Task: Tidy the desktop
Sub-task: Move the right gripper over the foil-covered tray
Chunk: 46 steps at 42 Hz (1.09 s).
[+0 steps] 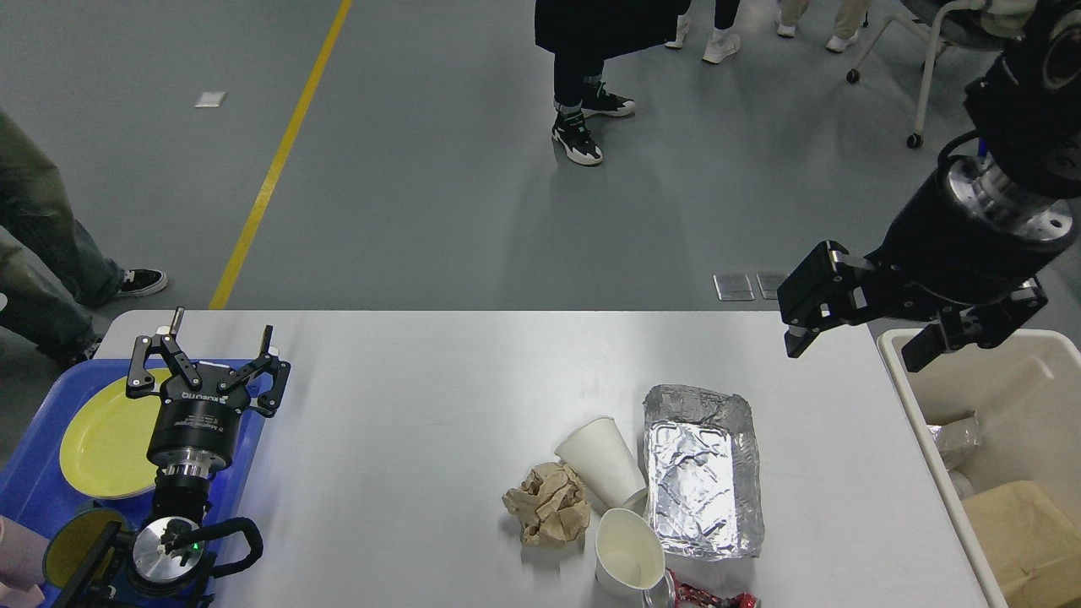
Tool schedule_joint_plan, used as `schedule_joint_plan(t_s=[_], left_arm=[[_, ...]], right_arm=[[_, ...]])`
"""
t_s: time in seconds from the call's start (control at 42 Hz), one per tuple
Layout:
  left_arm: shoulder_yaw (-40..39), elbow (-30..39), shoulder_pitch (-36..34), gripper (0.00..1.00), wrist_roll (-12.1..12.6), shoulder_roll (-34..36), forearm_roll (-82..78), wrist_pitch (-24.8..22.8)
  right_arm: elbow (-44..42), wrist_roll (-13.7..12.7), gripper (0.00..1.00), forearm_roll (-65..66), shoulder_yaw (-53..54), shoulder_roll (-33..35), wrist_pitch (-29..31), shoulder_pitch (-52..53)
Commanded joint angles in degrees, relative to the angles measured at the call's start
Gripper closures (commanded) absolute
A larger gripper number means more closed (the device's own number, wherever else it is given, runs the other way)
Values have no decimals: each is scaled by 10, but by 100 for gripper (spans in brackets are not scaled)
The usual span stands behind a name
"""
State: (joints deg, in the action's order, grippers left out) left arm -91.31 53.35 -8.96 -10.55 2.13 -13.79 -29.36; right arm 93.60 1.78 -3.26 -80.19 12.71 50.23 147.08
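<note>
The white desktop (pixel 422 397) holds a heap of litter at the front right: a crumpled brown paper (pixel 547 505), a paper cup lying on its side (pixel 601 460), an upright paper cup (pixel 627 553), a crinkled foil tray (pixel 699 473) and a red wrapper (pixel 705 598) at the bottom edge. My left gripper (pixel 221 333) is open and empty, pointing level and forward over the blue tray (pixel 34 498) at the left. My right gripper (pixel 853 350) is open and empty, raised over the desktop's far right corner, well apart from the litter.
The blue tray carries a yellow plate (pixel 105 443) and a dark yellow bowl (pixel 67 549). A beige bin (pixel 895 359) with paper and foil inside stands off the right edge. People's legs and a chair stand on the floor beyond the table.
</note>
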Motion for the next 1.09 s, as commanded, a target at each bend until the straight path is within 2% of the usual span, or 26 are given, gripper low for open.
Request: schedule_joint_plan(t_s=[0.0, 0.119, 0.333, 0.476, 0.547, 0.69, 0.762, 0.952, 1.071], left_arm=[[0, 0, 0, 4, 0, 0, 0, 0], [0, 0, 0, 4, 0, 0, 0, 0], [0, 0, 0, 4, 0, 0, 0, 0], [0, 0, 0, 4, 0, 0, 0, 0], [0, 0, 0, 4, 0, 0, 0, 0], [0, 0, 0, 4, 0, 0, 0, 0], [0, 0, 0, 4, 0, 0, 0, 0], [0, 0, 0, 4, 0, 0, 0, -1], [0, 0, 0, 4, 0, 0, 0, 0]], right_arm=[[0, 0, 0, 0, 4, 0, -27, -5], [-2, 0, 0, 1, 4, 0, -48, -36], [-14, 0, 0, 2, 19, -7, -189, -173], [-38, 0, 0, 8, 44, -36, -249, -273], [-80, 0, 0, 8, 63, -61, -260, -337], [-169, 0, 0, 8, 98, -66, -261, -439], [-240, 0, 0, 11, 98, -72, -261, -507], [-338, 1, 0, 13, 100, -109, -262, -604], [-394, 1, 0, 24, 101, -117, -297, -672]])
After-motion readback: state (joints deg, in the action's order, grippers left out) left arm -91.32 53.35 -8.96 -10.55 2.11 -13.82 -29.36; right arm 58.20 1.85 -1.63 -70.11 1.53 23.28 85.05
